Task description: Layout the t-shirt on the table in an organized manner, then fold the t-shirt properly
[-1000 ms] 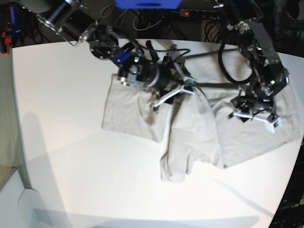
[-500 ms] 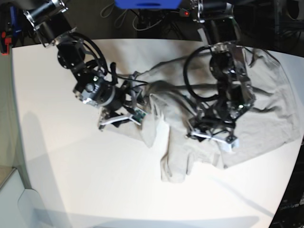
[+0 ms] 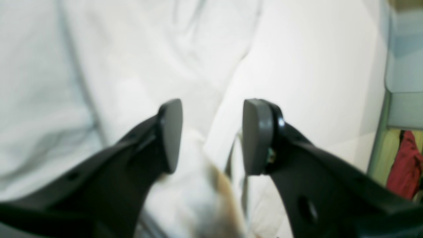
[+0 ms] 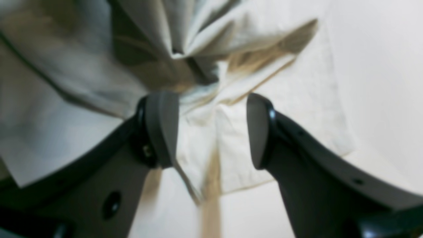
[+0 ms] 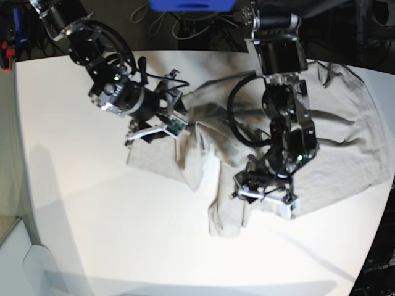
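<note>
The light grey-beige t-shirt point(image 5: 345, 135) lies rumpled across the middle and right of the white table point(image 5: 92, 216). A bunched ridge runs through its centre and a narrow part hangs toward the front. My right gripper point(image 5: 159, 129) hovers at the shirt's left edge. In the right wrist view it point(image 4: 213, 129) stands open over gathered folds of the t-shirt point(image 4: 297, 99). My left gripper point(image 5: 265, 200) hovers over the shirt's lower middle. In the left wrist view its jaws point(image 3: 211, 135) are apart above the t-shirt point(image 3: 132, 49) and bare table point(image 3: 314, 66).
Cables and a power strip point(image 5: 247, 17) run behind the table's back edge. The shirt's right side reaches the table's right rim. Past the table edge, the left wrist view shows a pale box corner and a red object point(image 3: 403, 158).
The right gripper went left to the shirt's left edge. The left gripper came down and left over the shirt's middle. The shirt's upper middle has shifted left.
</note>
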Controlling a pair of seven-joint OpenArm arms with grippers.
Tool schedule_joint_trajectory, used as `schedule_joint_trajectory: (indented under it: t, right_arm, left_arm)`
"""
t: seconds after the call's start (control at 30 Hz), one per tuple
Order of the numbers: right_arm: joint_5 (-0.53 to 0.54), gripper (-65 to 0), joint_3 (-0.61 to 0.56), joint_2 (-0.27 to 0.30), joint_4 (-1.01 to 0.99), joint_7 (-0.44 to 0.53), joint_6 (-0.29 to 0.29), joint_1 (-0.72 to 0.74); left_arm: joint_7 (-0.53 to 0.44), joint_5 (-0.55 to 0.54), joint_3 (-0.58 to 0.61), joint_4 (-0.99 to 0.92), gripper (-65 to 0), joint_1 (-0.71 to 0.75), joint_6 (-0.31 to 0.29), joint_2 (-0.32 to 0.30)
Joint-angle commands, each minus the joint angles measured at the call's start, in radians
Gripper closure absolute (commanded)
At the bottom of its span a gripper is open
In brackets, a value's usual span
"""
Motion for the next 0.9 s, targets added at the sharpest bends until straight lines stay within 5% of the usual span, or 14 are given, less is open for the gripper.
schedule_joint_trajectory:
  t: [0.0,0.27,0.5,0.87]
  right_arm:
    - [0.002,-33.4,0.007,0.015,0.016,0.008,0.000,0.003]
    - [0.002,-33.6,0.122,0.032,0.016,0.008,0.000,-0.026]
    - [0.002,-33.6,0.177,0.046,0.016,0.008,0.000,-0.026]
    - [0.002,-33.6,0.227,0.050,0.016,0.008,0.000,-0.040]
  left_arm:
    - [-0.012,-0.005,0.020,-0.014,-28.9,-0.048,0.008,0.007]
    - [-0.118,0.084,0.086,-0.325,-28.9,-0.211,0.018,0.007]
    - [-0.196,0.134,0.225,-0.457,-28.9,-0.270,0.191,0.007]
    - [-0.265,0.143,0.321,-0.669,-28.9,-0.338,0.277,0.007]
